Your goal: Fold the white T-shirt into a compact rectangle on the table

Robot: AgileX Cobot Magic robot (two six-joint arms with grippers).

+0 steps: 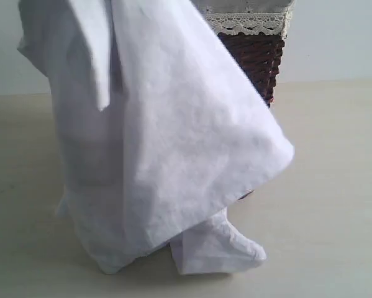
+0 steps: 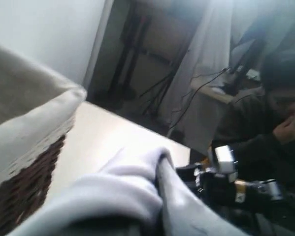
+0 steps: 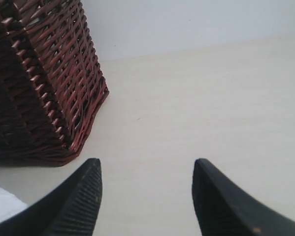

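Exterior view, Jo: where's the white T-shirt (image 1: 173, 143)?
Hanging, Sam. Top out of frame, lower end crumpled on counter (image 1: 335, 198), in front of wicker basket (image 1: 255, 59).
Fingers?
L fingers closed, buried in bunched cloth, holding it up. R fingers (image 3: 78, 201) apart, empty, above counter by that basket.

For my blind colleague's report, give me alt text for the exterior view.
A white T-shirt hangs down from above the frame, filling most of it, its lower folds resting on the pale beige table. Behind it stands a dark brown wicker basket with a lace-trimmed cloth lining.
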